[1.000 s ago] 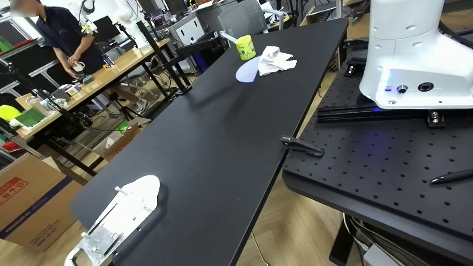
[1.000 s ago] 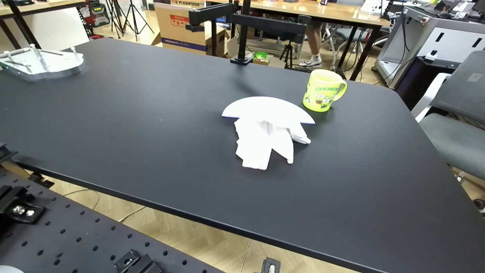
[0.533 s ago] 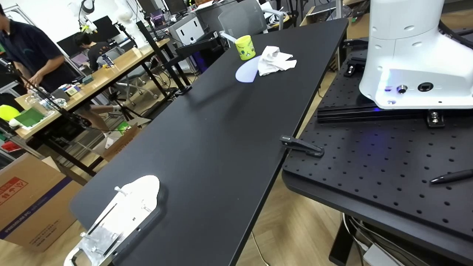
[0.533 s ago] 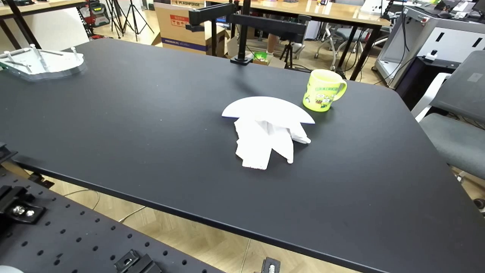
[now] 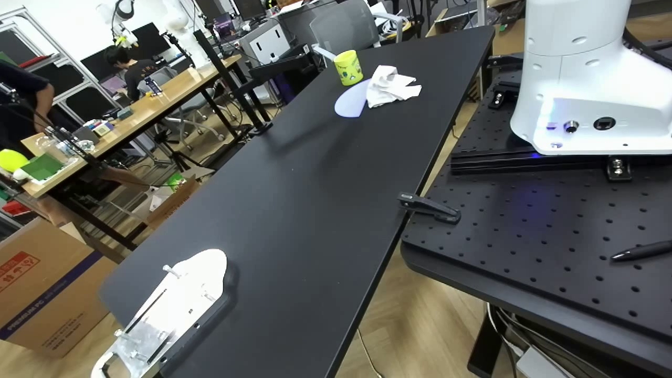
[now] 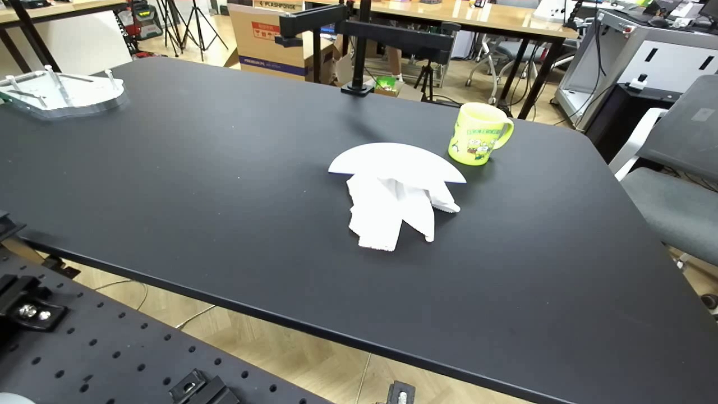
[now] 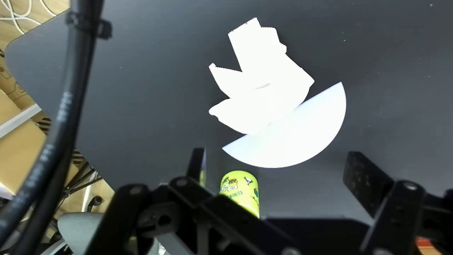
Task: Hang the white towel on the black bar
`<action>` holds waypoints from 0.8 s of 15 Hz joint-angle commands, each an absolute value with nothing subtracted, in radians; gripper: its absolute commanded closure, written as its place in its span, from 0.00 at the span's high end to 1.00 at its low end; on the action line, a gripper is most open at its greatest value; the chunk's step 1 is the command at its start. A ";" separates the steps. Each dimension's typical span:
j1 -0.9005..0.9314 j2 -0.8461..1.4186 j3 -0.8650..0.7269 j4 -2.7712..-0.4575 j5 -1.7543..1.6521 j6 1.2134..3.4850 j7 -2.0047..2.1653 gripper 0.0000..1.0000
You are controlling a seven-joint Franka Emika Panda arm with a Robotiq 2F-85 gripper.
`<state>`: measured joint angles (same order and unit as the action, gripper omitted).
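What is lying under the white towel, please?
The white towel lies on the black table, overlapping a pale half-circle; whatever else its folds cover cannot be seen.

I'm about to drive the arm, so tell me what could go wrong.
The towel meets the half disc, so a grasp might drag both. In the wrist view the mug shows near the open gripper; a low descent could tip it. The crumpled towel may hang unevenly on the bar and slip off.
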<state>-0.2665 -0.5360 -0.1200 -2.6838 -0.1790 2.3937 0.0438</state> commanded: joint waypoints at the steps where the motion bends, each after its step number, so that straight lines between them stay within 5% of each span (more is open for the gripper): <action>1: -0.283 -0.352 -0.159 -2.594 -0.196 2.463 0.010 1.00; 12: -0.265 -0.075 -0.146 -2.502 -0.337 2.669 0.069 1.00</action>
<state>-0.2767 -0.1128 -0.1510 -2.5293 -0.2759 2.6610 0.0114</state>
